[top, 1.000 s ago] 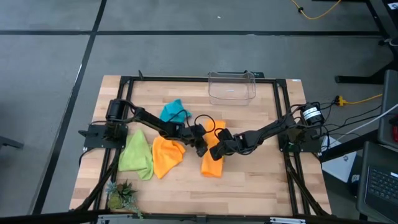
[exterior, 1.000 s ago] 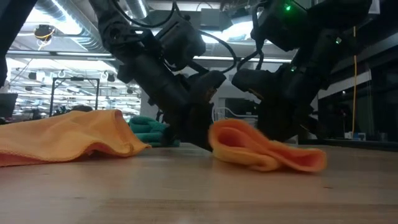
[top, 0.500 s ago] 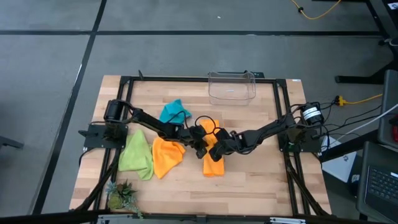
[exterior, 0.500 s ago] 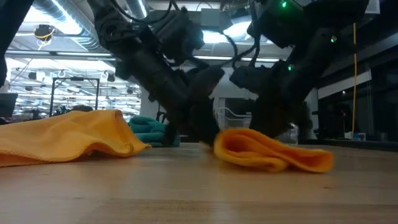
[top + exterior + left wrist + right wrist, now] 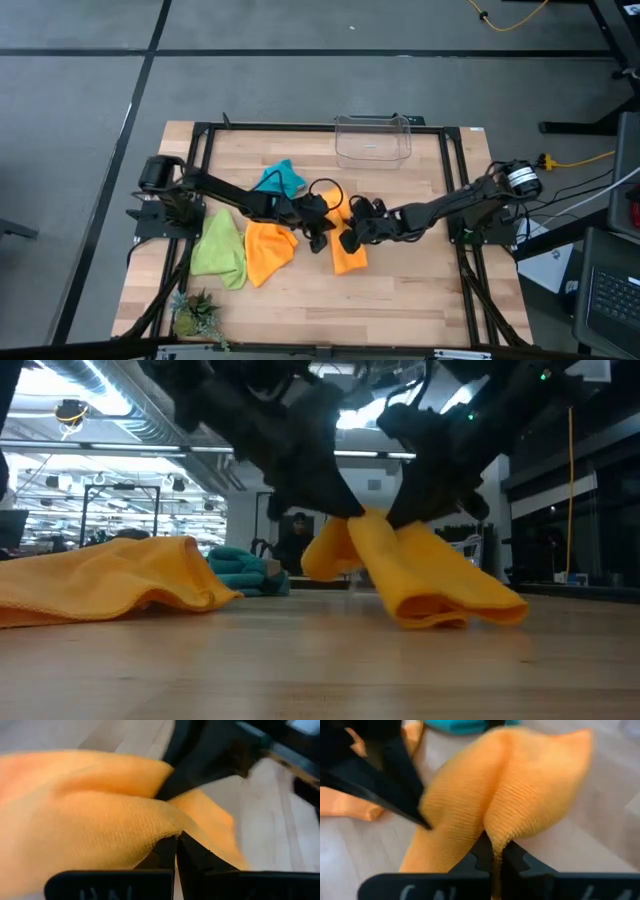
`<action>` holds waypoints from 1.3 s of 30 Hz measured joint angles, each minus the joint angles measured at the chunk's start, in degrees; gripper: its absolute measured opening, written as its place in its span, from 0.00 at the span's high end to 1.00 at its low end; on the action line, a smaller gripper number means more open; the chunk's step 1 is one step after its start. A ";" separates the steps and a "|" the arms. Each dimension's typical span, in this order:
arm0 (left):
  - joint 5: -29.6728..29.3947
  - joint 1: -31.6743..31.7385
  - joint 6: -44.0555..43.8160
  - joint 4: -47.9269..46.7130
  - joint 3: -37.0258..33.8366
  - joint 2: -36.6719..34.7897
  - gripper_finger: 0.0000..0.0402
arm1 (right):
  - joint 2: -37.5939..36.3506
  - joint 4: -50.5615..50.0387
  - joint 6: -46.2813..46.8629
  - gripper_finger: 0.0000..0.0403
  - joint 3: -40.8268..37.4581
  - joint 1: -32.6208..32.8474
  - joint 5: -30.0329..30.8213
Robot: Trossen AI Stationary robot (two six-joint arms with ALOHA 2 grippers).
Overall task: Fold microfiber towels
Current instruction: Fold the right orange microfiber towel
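Observation:
An orange towel (image 5: 349,252) lies at the table's middle, its upper part raised between my two grippers; it also shows in the low view (image 5: 420,575). My left gripper (image 5: 323,236) is shut on it from the left and my right gripper (image 5: 351,238) from the right. A second orange towel (image 5: 267,250) and a lime green towel (image 5: 220,250) lie crumpled on the table to the left. A turquoise towel (image 5: 282,180) lies bunched behind them. My left gripper pinches a bunched edge of the orange towel (image 5: 167,827) between its two shut fingers, coming slanting down from the table's left. The held part is lifted; the towel's lower fold (image 5: 440,615) rests on the table. My right gripper pinches a fold of the same towel (image 5: 496,837) between its two shut fingers, coming slanting down from the table's right. The cloth bulges above the fingers, several layers thick. The towel hangs slack from the hold down to the table.
A clear plastic bin (image 5: 373,140) stands at the far edge. A small green plant (image 5: 195,315) sits at the near left corner. Bare wood lies in front of the towels and at the right.
Both grippers have gone up, shut on the orange towel. Its upper part has been lifted off the table and stands as a peak, while its lower fold stays on the wood. Seen from above, the towel has drawn shorter.

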 joint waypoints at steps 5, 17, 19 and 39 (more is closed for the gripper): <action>-3.31 -1.80 1.53 -3.55 0.02 -3.33 1.00 | -3.36 -1.39 -1.46 0.98 0.07 2.01 4.87; -7.17 -3.62 5.85 -3.95 0.04 -7.58 1.00 | -5.64 1.43 -7.48 0.97 0.09 7.05 12.98; -7.11 -4.07 7.56 -3.61 0.04 -8.17 1.00 | -5.65 2.41 -10.10 0.97 0.09 8.25 16.52; -8.47 -13.67 3.00 -0.60 0.08 -10.68 1.00 | -5.75 14.57 -14.34 0.97 0.11 16.15 11.93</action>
